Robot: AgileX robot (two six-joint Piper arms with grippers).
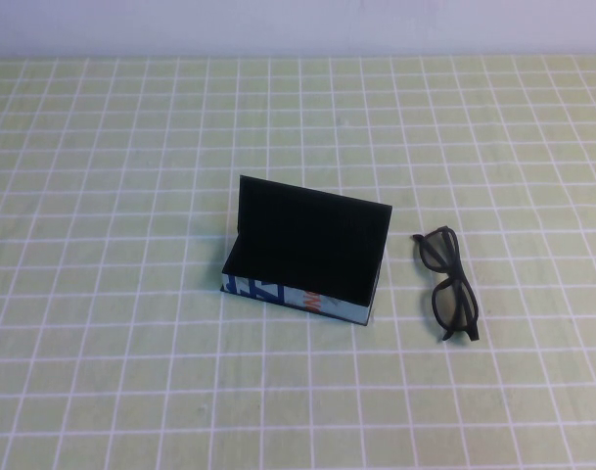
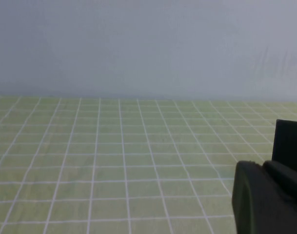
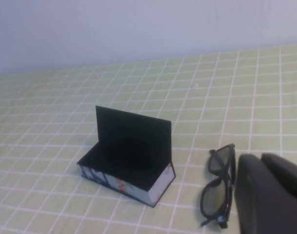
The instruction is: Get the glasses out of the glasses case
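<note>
Glasses (image 1: 446, 282), black thick-rimmed plastic ones with squarish lenses, lie folded on the green grid-patterned counter (image 1: 131, 343) in the high view, beside the glasses case (image 1: 302, 257) on the robot's right and clear of it. That rectangular case has a flat black lid standing open, a black lining and a light blue side printed in dark blue and orange; nothing shows inside it. Neither end effector appears in this view.

Left wrist view: the left end effector (image 2: 267, 197) is a dark shape low at the frame's edge above the counter (image 2: 114, 146), with the case's black lid (image 2: 288, 141) just beyond it. Whether its fingers are open or closed I cannot tell.

Right wrist view: the right end effector (image 3: 272, 192) is closed and holds nothing. The glasses (image 3: 219, 187) lie just beside it, the open case (image 3: 131, 156) farther off past them.
</note>
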